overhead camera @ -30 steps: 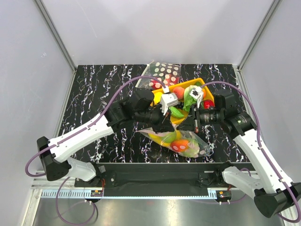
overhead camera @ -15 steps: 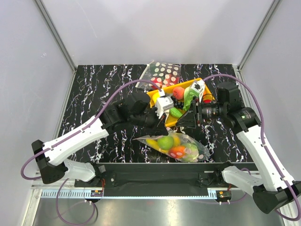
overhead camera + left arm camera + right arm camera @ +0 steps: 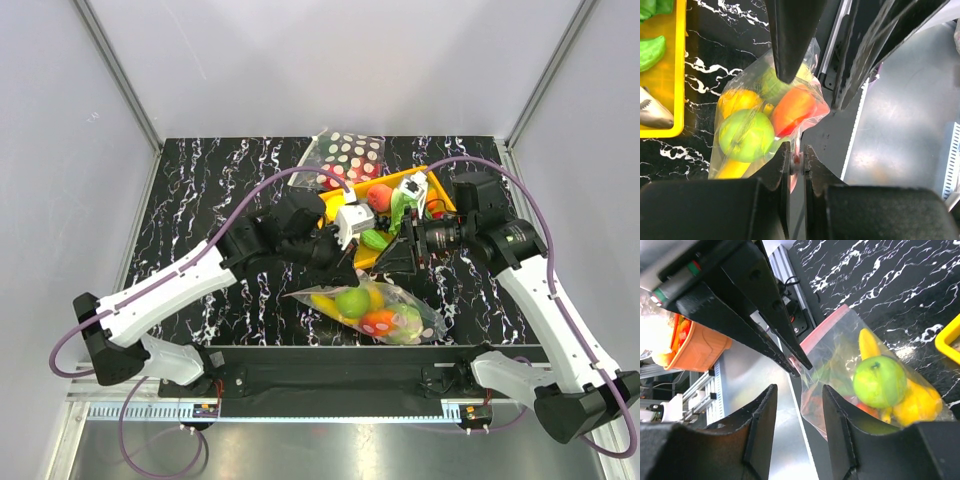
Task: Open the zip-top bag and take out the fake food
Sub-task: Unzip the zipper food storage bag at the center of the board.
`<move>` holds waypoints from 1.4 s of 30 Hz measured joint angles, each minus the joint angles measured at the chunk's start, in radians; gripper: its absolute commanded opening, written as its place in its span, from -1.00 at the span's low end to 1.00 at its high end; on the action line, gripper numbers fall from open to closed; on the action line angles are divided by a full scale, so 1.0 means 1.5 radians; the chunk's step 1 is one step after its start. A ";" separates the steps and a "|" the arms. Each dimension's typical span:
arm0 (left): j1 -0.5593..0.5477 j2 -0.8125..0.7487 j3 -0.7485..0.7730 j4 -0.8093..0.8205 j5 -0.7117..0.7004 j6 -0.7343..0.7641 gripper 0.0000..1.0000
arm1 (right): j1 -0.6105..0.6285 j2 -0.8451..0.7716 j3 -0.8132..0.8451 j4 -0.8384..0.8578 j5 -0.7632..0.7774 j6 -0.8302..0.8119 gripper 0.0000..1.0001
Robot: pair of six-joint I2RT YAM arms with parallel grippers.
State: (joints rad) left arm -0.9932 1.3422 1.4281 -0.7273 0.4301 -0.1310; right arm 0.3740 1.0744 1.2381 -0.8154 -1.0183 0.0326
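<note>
The zip-top bag (image 3: 408,322) hangs from my left gripper above the black marble table near the front edge. It holds fake food: a green apple (image 3: 352,302), an orange-red piece (image 3: 378,322) and yellow pieces. My left gripper (image 3: 797,160) is shut on the bag's pink zip strip (image 3: 826,329), with the apple (image 3: 746,135) and the orange piece (image 3: 795,107) just beyond it. My right gripper (image 3: 799,390) stands open beside the bag's mouth, touching nothing. The bag's near corner (image 3: 812,397) shows in the gap behind its fingers. In the top view the two grippers, left (image 3: 345,272) and right (image 3: 392,262), face each other above the bag.
A yellow tray (image 3: 334,207) behind the grippers holds more toy food, red (image 3: 379,195) and green (image 3: 375,238). A polka-dot bag (image 3: 350,153) lies at the back. The table's front edge and metal rail (image 3: 860,115) run right beside the bag. An orange bin (image 3: 695,347) stands off the table.
My right gripper has opened and risen a little. The bag still hangs above the table, and the left gripper keeps its grip.
</note>
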 measured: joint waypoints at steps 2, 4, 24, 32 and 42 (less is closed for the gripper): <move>0.000 0.006 0.010 -0.006 0.001 0.002 -1.00 | 0.001 -0.001 -0.007 -0.001 -0.004 -0.002 -0.05; 0.000 0.013 0.017 -0.010 0.002 0.004 -1.00 | 0.003 -0.004 -0.016 -0.001 -0.010 -0.001 -0.06; 0.000 0.042 0.043 -0.028 0.022 0.012 -1.00 | 0.053 0.013 -0.071 0.020 0.017 0.003 -0.24; 0.000 0.042 0.043 -0.025 0.025 0.012 -1.00 | 0.056 0.015 -0.080 0.069 0.026 0.032 -1.00; 0.006 0.041 0.039 -0.017 0.023 0.012 -1.00 | 0.056 -0.009 -0.110 0.139 0.039 0.093 -1.00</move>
State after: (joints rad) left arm -0.9844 1.4033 1.4860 -0.7532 0.4641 -0.1131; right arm 0.4583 1.0607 1.0725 -0.6075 -0.9596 0.1715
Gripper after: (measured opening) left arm 0.101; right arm 0.010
